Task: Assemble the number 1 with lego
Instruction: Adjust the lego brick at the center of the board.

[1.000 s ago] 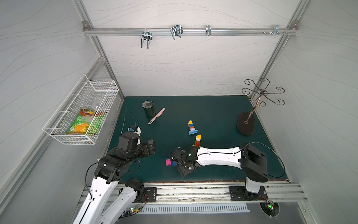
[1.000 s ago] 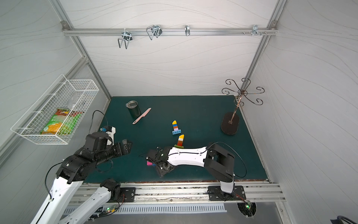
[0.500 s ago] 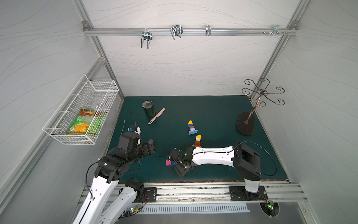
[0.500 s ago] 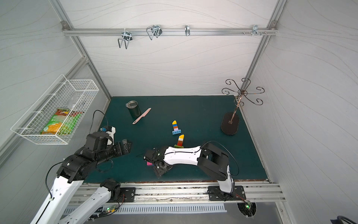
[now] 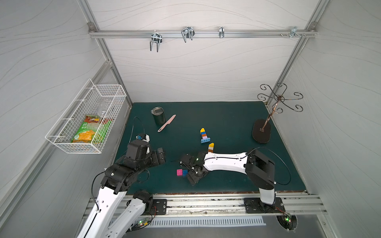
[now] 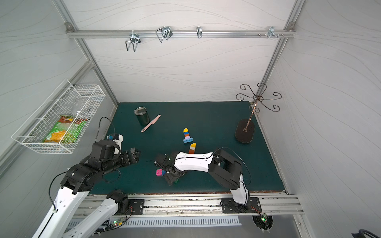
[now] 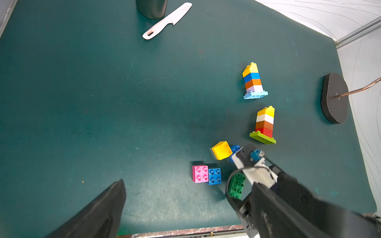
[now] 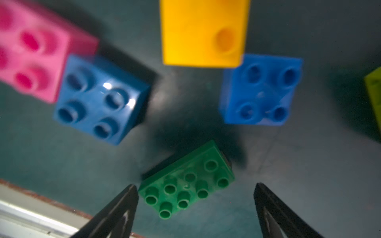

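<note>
In both top views the right arm (image 5: 224, 163) covers the foot of the near tower (image 5: 210, 147). In the left wrist view it hides part of the green brick (image 7: 237, 185) and part of one blue brick (image 7: 235, 148); the dark cup (image 7: 151, 8) is cut by the frame edge. The right wrist view is blurred, its pink brick (image 8: 31, 47), yellow brick (image 8: 202, 31) and lime plate (image 8: 374, 99) cut off.

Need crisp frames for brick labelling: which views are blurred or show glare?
Right wrist view: soft throughout, the pink brick most smeared, the green brick sharpest, white glare spots on the blue brick beside the pink. Left wrist view: crisp, with a pale sheen on the mat. Both top views: sharp, evenly lit.
</note>
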{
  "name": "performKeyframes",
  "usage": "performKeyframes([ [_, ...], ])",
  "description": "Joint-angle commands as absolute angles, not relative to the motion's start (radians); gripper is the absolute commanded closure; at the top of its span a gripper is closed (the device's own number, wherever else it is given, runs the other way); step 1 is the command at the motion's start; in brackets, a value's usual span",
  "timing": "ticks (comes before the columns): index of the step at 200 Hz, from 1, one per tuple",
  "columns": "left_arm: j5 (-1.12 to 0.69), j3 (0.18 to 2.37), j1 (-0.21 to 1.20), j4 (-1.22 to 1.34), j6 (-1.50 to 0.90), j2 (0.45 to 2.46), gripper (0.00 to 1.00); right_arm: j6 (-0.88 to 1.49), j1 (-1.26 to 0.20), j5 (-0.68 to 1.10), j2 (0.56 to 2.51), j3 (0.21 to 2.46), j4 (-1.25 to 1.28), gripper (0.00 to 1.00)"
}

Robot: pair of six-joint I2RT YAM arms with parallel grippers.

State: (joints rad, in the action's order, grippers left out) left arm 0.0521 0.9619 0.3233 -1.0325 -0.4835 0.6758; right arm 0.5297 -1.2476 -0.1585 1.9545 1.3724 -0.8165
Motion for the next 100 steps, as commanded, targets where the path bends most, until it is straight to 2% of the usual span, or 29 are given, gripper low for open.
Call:
performKeyframes([
  [1, 0.064, 0.966, 0.321, -1.013, -0.49, 0.685, 0.01, 0.511, -1.233, -0.176, 1.964, 1.371, -0.83, 0.1],
  [65, 0.066, 0.966, 0.321, -1.014, -0.491, 0.69, 0.0, 0.651, -1.129, -0.16, 1.853, 1.226, -0.756, 0.1],
  [100, 0.067, 0.966, 0.321, -1.014, -0.491, 0.69, 0.01, 0.578, -1.095, -0.056, 1.806, 1.17, -0.646, 0.11],
])
